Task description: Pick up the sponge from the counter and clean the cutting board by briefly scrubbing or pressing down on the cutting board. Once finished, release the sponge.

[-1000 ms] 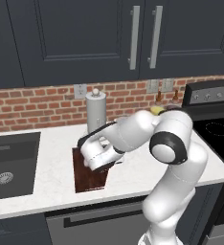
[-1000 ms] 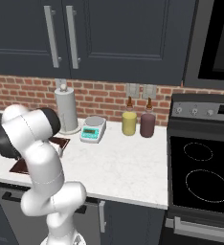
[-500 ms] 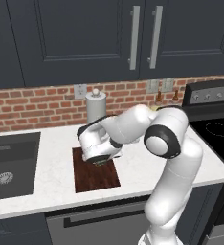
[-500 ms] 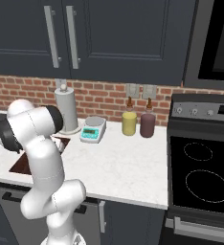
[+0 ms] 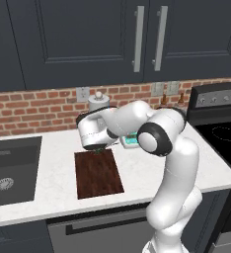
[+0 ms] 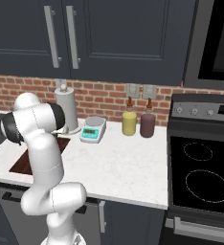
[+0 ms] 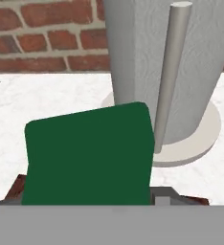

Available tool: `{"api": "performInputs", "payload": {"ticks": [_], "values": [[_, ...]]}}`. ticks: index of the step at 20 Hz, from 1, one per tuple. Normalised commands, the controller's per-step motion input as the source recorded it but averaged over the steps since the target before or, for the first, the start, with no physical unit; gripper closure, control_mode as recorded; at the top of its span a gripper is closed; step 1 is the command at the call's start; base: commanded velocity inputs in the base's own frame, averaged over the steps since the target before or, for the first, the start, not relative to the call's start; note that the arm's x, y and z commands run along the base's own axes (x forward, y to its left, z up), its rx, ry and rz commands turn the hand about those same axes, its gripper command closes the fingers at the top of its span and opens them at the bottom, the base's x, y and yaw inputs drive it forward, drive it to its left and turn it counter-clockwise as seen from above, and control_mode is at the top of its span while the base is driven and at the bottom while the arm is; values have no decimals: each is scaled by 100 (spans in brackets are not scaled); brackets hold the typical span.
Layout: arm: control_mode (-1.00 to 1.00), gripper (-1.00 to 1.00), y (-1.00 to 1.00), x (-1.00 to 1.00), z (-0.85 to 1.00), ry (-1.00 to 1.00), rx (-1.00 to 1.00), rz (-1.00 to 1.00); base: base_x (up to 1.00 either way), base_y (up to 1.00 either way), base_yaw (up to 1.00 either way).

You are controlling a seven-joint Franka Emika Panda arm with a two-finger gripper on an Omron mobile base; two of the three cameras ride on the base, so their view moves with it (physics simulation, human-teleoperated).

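Up close, the small rectangular sponge with its dark green top sits right at the gripper, its green face broad in the hand view and the far edge of the dark reddish-brown wooden cutting board just beneath; the sponge appears to be held between the jaws at a moderate width, though the fingertips themselves are hidden behind it. Such a block looks light, soft and springy, so it should give under pressure rather than slip, and its short sides seem the natural place to pinch it, leaving the flat underside free to press on the wood. From the left base view the gripper hangs over the board's back end, close to the wall side of the white marbled stone counter. Just behind stands a grey paper-towel roll on a round pale base with a slim upright post, near enough to be knocked by a careless stroke; beyond it runs the red brick backsplash. A white-and-teal kitchen scale rests further along. Compared with a second ago, the hand has travelled from the board's middle toward its rear edge, consistent with a scrubbing pass.
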Motion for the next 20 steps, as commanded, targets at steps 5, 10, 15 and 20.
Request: {"api": "performInputs", "payload": {"ticks": [5, 10, 15, 20], "values": [[-100, 100, -13, -25, -67, -12, 0, -1, 0, 0, 0], [-100, 100, -5, -71, -59, 13, 0, 0, 0, 0, 0], [-100, 100, 0, -65, -33, 30, 0, 0, 0, 0, 0], [-100, 100, 0, -40, -77, 23, 0, 0, 0, 0, 0]]}}
